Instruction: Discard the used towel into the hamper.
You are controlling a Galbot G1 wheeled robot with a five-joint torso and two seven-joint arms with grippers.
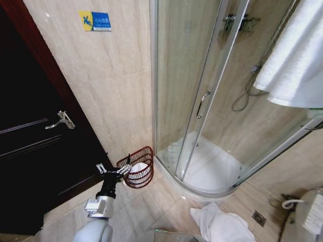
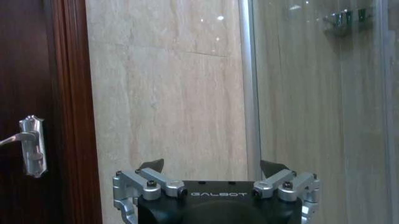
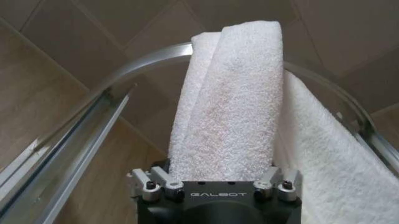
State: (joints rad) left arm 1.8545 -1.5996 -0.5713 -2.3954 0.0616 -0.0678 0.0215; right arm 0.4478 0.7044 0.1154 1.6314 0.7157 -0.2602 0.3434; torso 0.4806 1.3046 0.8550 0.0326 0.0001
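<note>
one hamper (image 1: 137, 168) on floor by shower, white cloth inside | towel (image 3: 234, 107) on shower rail | left gripper (image 1: 117, 171) wide open, empty, beside hamper | right gripper (image 3: 215, 179) starting to close around towel

You see beige marble-look wall tiles (image 1: 108, 75) ahead, blue-and-yellow caution sign (image 1: 95, 21) high on them. Dark wooden door (image 1: 30, 151) on your left, silver lever handle (image 1: 61, 120) on it, reddish-brown frame alongside. Curved glass shower enclosure (image 1: 202, 91) to your right, chrome door handle (image 1: 202, 103) on glass, white shower tray (image 1: 207, 169) inside, shower hose (image 1: 243, 98) hanging on far wall. Floor tiles (image 1: 151, 206) beige, laid diagonally; small square floor drain (image 1: 259, 218) near lower right. Light glints off glossy tiles.
</note>
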